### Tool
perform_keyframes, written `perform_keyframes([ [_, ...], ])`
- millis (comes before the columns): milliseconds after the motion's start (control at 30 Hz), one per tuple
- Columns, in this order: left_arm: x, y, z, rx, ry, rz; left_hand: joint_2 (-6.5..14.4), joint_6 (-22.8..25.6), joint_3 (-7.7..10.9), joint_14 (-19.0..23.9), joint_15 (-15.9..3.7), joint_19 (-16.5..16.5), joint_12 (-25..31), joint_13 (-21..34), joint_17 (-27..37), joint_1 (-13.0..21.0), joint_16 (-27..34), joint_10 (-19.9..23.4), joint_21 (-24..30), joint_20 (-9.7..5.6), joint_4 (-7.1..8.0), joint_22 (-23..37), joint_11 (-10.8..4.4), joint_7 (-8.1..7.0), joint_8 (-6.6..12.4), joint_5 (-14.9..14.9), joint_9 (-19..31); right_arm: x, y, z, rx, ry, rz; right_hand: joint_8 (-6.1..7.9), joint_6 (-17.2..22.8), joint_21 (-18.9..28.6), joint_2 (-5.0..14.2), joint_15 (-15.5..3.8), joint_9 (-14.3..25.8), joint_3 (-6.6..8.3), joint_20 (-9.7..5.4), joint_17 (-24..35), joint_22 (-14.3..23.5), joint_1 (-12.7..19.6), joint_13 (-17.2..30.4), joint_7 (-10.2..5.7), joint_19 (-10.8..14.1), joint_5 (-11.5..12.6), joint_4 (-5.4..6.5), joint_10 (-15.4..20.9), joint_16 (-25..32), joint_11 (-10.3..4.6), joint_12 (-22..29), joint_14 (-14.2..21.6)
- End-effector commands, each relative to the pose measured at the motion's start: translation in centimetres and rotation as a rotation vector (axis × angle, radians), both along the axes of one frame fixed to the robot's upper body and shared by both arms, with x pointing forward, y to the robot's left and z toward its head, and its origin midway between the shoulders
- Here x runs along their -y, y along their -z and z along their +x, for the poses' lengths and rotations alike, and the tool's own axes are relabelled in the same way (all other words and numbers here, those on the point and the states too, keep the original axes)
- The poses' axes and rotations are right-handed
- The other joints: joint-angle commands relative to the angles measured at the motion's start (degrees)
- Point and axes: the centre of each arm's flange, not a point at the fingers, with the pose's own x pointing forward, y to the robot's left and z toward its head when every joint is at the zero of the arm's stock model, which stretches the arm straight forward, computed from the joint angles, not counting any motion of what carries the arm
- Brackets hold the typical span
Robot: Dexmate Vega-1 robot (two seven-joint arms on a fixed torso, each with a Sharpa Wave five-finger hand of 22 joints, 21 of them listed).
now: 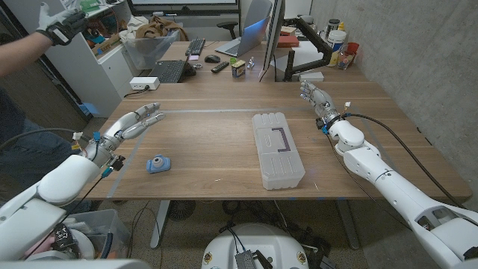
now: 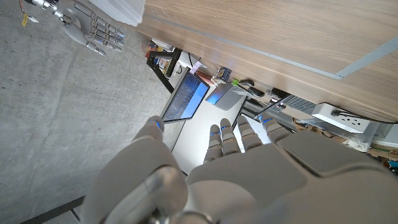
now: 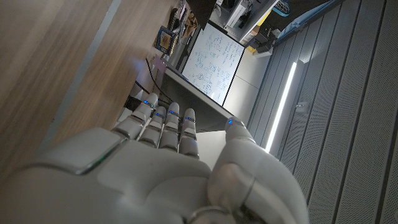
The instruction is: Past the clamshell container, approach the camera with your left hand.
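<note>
Left hand: over the table's left part, fingers stretched out and slightly apart, pointing toward the table's far side; holds nothing. Wrist view shows the palm side of left hand with fingers extended toward the desk clutter.
Left arm: white forearm enters from the bottom-left corner, cables at the wrist.
Camera: small blue toy camera, lens up toward the viewer, on the wood just to the right of the left wrist, nearer the front edge than the fingertips. Apart from the hand, not touched.
Clamshell container: translucent, closed, lying lengthwise at table centre, dark C-shaped mark on the lid. Well to the right of the camera, between the two arms.
Right hand: over the far right part of the table, fingers straight and close together, nothing in it. Right wrist view shows right hand the same way, fingers side by side, thumb apart.
Table: wooden, pale tape line running across the far part.
Background: monitor, keyboard and laptop on the desk behind.
Person: gloved hand raised at the top-left corner.
</note>
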Motion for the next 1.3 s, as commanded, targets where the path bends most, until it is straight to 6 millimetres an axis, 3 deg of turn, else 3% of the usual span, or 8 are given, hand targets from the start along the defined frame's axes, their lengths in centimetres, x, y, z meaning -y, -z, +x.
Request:
perform_keyframes([
  [33,-0.3,0.7,-0.7,0.000,-0.056,0.040,-0.1,0.2,0.08,0.4,-0.12,-0.1,0.1,0.3,0.3,0.6,0.2,0.2,0.2,0.38,-0.52,0.1,-0.33,-0.45,0.13,0.0,0.1,0.1,-0.3,0.0,0.002,0.008,-0.001,0.00,0.6,-0.2,0.14,0.04,0.2,0.04,-0.52,0.2,0.1,-0.1,0.2,-0.07,0.4,0.2,-0.28,0.4,-0.1,0.04,-0.1,0.2],
  [1300,0.1,2.0,-1.2,0.040,-0.326,0.301,-0.1,1.7,0.56,2.3,-0.92,1.2,0.4,0.5,0.4,2.4,0.6,1.0,0.7,0.59,-1.73,0.2,-1.43,-1.76,0.66,0.4,0.2,0.6,-0.3,0.2,0.000,0.002,-0.010,-0.03,0.6,-0.8,0.16,-0.05,0.2,0.03,-0.41,0.2,0.1,-0.2,0.2,-0.30,0.6,0.2,-0.33,0.5,-0.1,-0.27,-0.1,0.3],
])
